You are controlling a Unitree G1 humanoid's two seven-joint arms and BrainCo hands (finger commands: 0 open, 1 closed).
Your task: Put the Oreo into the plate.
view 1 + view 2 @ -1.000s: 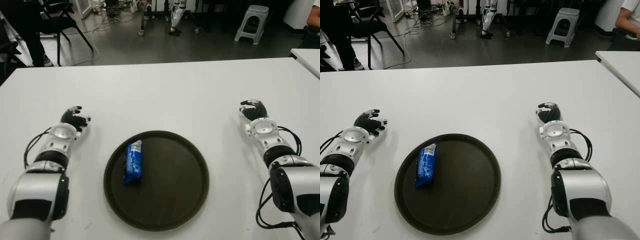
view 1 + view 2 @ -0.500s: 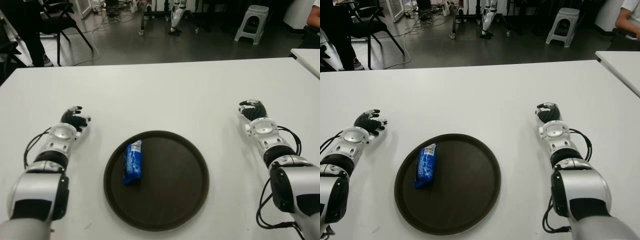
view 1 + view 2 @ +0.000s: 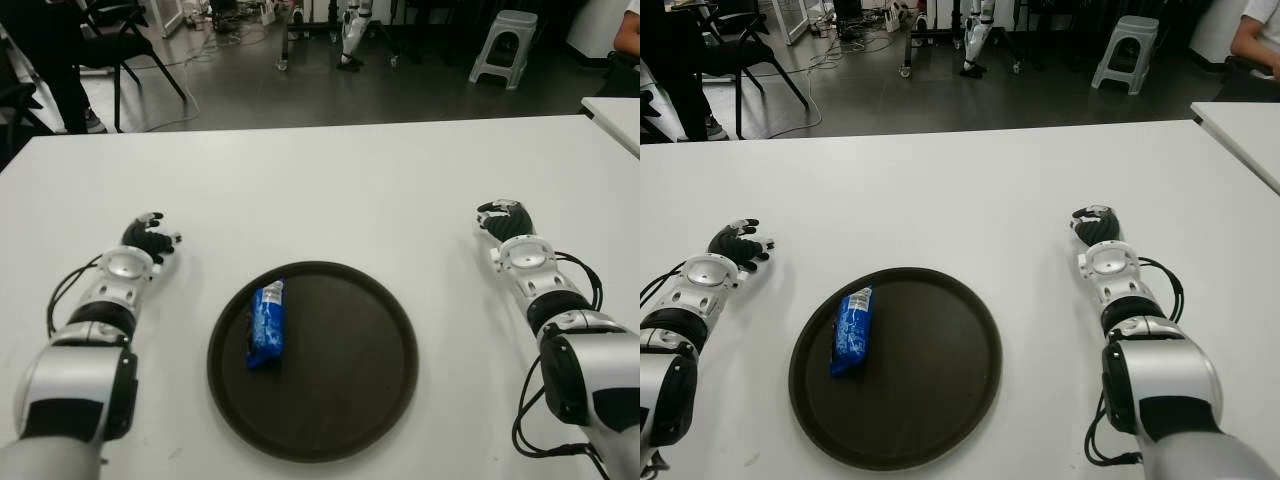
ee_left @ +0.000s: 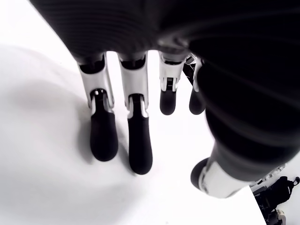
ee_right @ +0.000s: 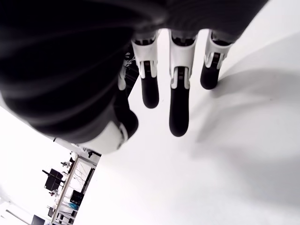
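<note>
Lying inside the dark round plate (image 3: 340,400), the blue Oreo packet (image 3: 266,325) sits in the plate's left part, close to the rim, its long axis running away from the robot. Neither hand touches it. The left hand (image 3: 146,236) shows well to the left of the plate and a little beyond its far rim, over the white table (image 3: 330,190), with the packet off to its right and nearer the robot. In the left wrist view its fingers (image 4: 103,136) are stretched out and spread, each apart from the next, with bare table surface beneath them and nothing held between them. The right hand (image 3: 1096,225) shows on the opposite side, well to the right of the plate and likewise a little beyond its far rim, so the plate lies between the two hands and closer to the robot than either. In the right wrist view its fingers (image 5: 179,110) also hang extended and separated, empty, above the plain table. Beyond the table's far edge a grey floor shows, with a pale plastic stool (image 3: 500,45) and a black chair (image 3: 120,45) standing on it.
</note>
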